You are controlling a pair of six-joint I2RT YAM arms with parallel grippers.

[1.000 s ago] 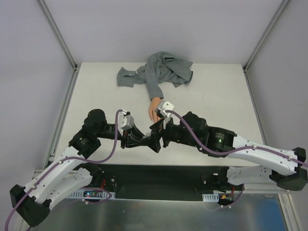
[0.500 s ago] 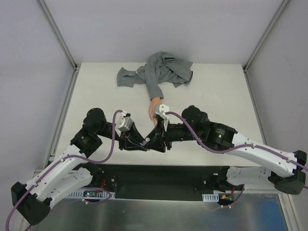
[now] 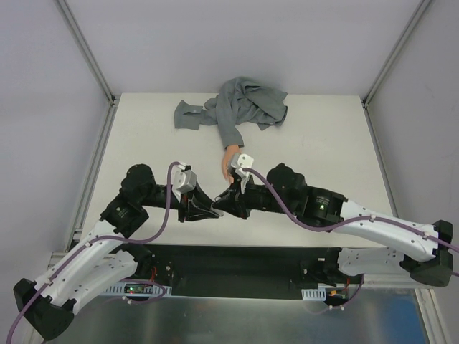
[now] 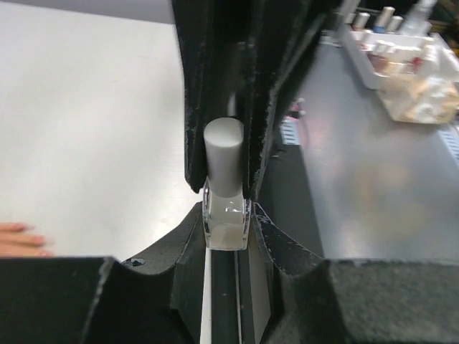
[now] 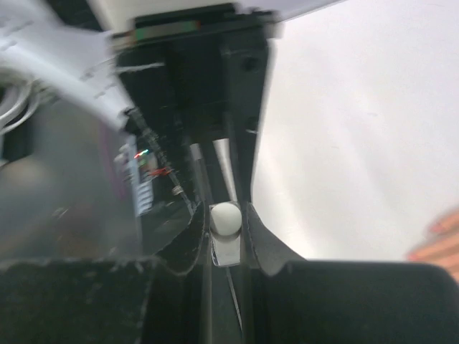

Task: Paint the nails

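Shifted slightly left, the right arm stretches high, its right gripper (image 3: 231,201) clamping the grey cap (image 4: 222,153) of a small clear glass bottle (image 4: 226,223) that the left gripper (image 3: 210,208) grasps. Just far of both lies the peach mannequin hand (image 3: 228,159), its tiny nails (image 4: 32,241) at the tips of its fingers.

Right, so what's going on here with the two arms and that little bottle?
The left fingers grip the glass body of a small bottle, and the right fingers are closed around its grey cap, so the two arms meet just in front of the mannequin hand. The cap is on the bottle, so no brush is out. The hand lies on the table, its grey sleeve bunched at the far side.
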